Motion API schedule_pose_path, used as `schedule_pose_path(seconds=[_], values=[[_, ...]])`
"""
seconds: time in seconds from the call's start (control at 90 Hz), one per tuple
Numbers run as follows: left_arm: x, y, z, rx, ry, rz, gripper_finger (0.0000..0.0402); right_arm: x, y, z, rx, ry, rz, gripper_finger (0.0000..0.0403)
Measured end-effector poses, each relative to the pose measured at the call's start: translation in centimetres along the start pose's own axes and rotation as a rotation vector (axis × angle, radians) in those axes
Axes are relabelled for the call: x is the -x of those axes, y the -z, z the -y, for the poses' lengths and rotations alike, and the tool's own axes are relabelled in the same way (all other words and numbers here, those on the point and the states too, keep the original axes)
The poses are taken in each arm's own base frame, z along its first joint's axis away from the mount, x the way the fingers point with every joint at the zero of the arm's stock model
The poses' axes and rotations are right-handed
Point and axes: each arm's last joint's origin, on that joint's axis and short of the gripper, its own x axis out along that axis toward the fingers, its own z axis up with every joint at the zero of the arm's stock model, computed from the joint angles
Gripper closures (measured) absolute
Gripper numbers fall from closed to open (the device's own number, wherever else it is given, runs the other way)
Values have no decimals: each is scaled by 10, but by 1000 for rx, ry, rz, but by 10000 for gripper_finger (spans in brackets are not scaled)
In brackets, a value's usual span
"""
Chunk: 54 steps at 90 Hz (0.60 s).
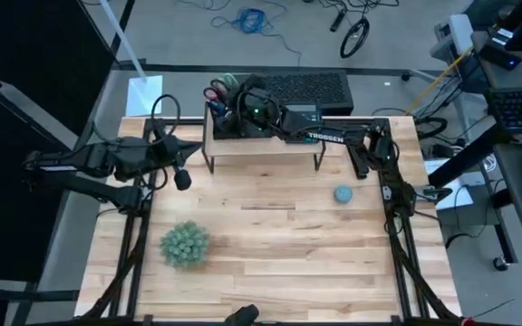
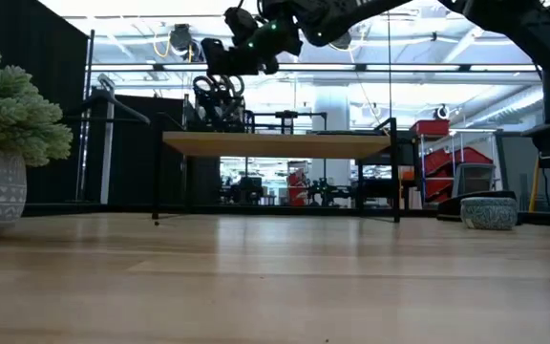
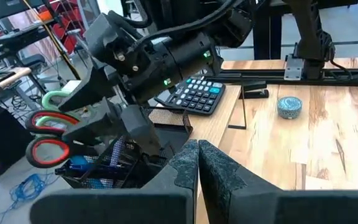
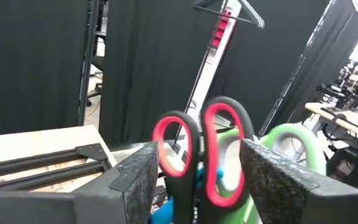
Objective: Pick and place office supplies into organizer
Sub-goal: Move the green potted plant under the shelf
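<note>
The black mesh organizer point(image 1: 229, 124) stands on the far left end of the wooden riser shelf point(image 1: 261, 149). Red-handled scissors point(image 4: 191, 155) and green-handled scissors point(image 4: 291, 146) stand in it, handles up, with blue pens point(image 3: 73, 165) beside them. My right gripper point(image 4: 197, 177) hovers open just above the organizer. In the right wrist view its fingers show on either side of the red handles. In the left wrist view the handles point(image 3: 45, 134) lie beyond the fingertips. My left gripper point(image 3: 197, 163) is shut and holds nothing, at the table's left side point(image 1: 181, 177).
A black calculator point(image 1: 302, 116) lies on the riser behind my right arm. A fuzzy green plant point(image 1: 185, 244) in its pot stands near left. A small round blue item point(image 1: 343, 194) lies right of centre. A keyboard point(image 1: 306, 88) lies beyond the far edge.
</note>
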Motion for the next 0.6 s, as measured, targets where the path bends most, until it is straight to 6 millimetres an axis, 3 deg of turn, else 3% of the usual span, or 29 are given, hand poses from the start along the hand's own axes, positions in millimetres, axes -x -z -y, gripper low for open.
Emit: schedule_pose_path(seconds=[0.222,0.333,0.433,0.6], values=[[0,0,0,-1,0,0,402,9,-8,-10,50,-22,-3,195],[0,0,0,-1,0,0,402,21,-22,-10,55,-41,-9,195],[0,0,0,-1,0,0,402,41,-38,-7,37,-83,-60,195],[1,0,0,-2,0,-1,402,92,-67,5,36,-204,-197,195]])
